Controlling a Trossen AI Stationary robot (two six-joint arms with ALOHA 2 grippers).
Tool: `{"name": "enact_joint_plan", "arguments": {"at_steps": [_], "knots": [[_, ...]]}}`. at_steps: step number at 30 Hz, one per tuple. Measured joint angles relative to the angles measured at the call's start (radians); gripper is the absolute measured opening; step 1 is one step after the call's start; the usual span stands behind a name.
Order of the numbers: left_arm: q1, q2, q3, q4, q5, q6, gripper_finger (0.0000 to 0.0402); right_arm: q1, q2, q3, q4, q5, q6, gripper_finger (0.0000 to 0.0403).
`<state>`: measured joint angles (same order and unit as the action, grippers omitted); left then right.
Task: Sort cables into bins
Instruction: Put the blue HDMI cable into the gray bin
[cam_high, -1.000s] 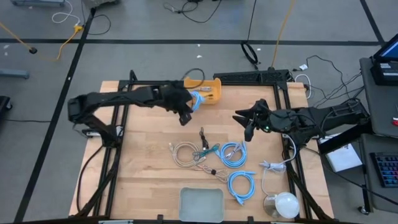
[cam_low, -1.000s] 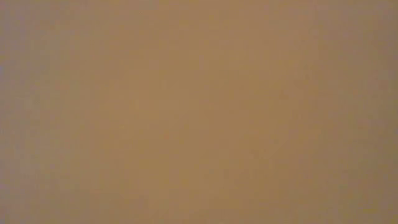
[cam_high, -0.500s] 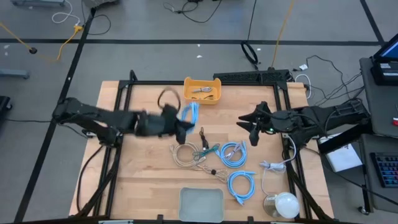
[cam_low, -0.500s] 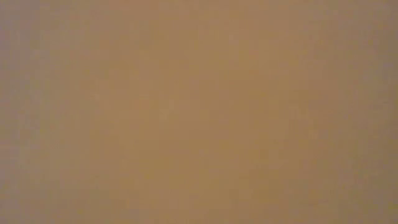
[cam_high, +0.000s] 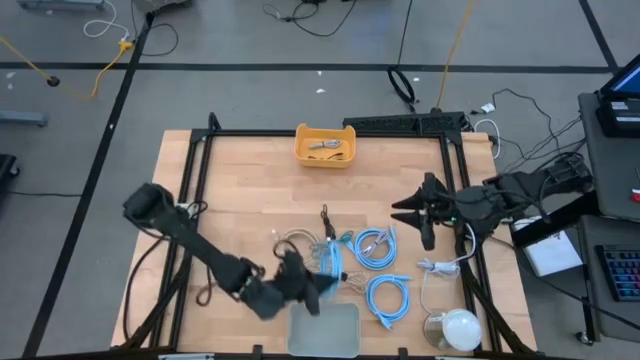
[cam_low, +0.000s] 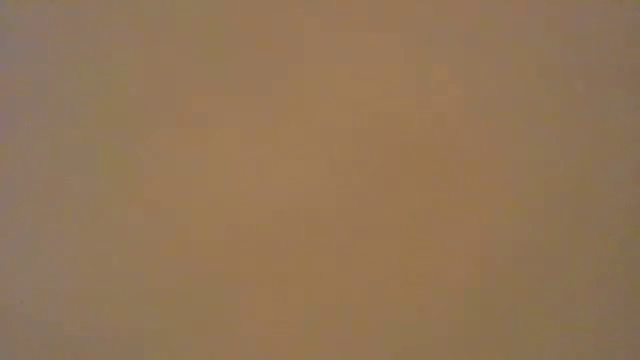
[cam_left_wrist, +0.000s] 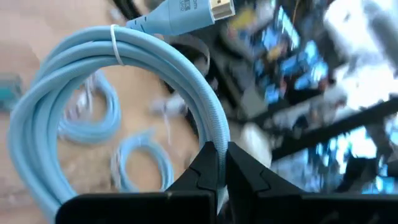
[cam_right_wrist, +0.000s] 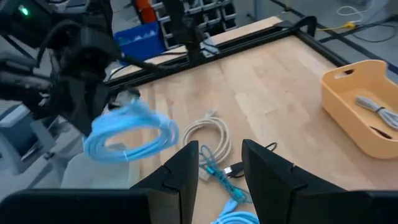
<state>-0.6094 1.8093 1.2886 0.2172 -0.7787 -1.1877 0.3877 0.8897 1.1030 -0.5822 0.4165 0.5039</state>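
My left gripper (cam_high: 312, 285) is shut on a coiled light-blue cable (cam_high: 331, 264), just beyond the far edge of the pale grey bin (cam_high: 323, 330). The coil also shows in the left wrist view (cam_left_wrist: 186, 81) and the right wrist view (cam_right_wrist: 130, 134). My right gripper (cam_high: 424, 216) is open and empty, to the right of the loose cables. Two more light-blue coils (cam_high: 375, 245) (cam_high: 388, 296), a beige coil (cam_high: 294, 248) and thin black (cam_high: 325, 218) and teal (cam_high: 338, 242) cables lie on the table. The orange-yellow bin (cam_high: 325, 146) holds a grey cable. My left gripper pinches the coil's bundled strands (cam_left_wrist: 214, 134) between its two fingers (cam_left_wrist: 202, 168), at one spot on the ring. The coil is lifted clear of the table and stands out beyond the fingers, its plug end (cam_left_wrist: 186, 12) on the side away from them.
A loose white cord with a plug (cam_high: 440, 266) and a round white dome (cam_high: 456, 328) lie at the near right. A black frame borders the table. The low view shows only a plain brown field.
My left gripper has swept from beside the orange-yellow bin at the far edge toward the near edge, carrying the light-blue coil clear of the table, to just beyond the grey bin. My right gripper has drawn a little toward the table's right edge.
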Motion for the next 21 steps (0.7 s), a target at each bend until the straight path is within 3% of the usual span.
{"name": "enact_joint_plan", "arguments": {"at_steps": [8, 12, 15, 21], "knots": [[0.004, 0.136, 0.318, -0.373, 0.281, 0.117, 0.001, 0.02, 0.005, 0.0, 0.001, 0.007, 0.011, 0.0116], [-0.003, 0.178, 0.47, -0.615, 0.28, 0.17, 0.001, 0.02, 0.005, 0.0, 0.001, 0.007, 0.01, 0.0116], [-0.004, 0.193, 0.526, -0.705, 0.278, 0.184, 0.001, 0.02, 0.005, 0.0, 0.0, 0.008, 0.009, 0.0116], [-0.024, 0.229, 0.533, -0.592, 0.244, 0.152, 0.001, 0.02, 0.014, 0.0, -0.036, 0.008, 0.009, 0.0116]]}}
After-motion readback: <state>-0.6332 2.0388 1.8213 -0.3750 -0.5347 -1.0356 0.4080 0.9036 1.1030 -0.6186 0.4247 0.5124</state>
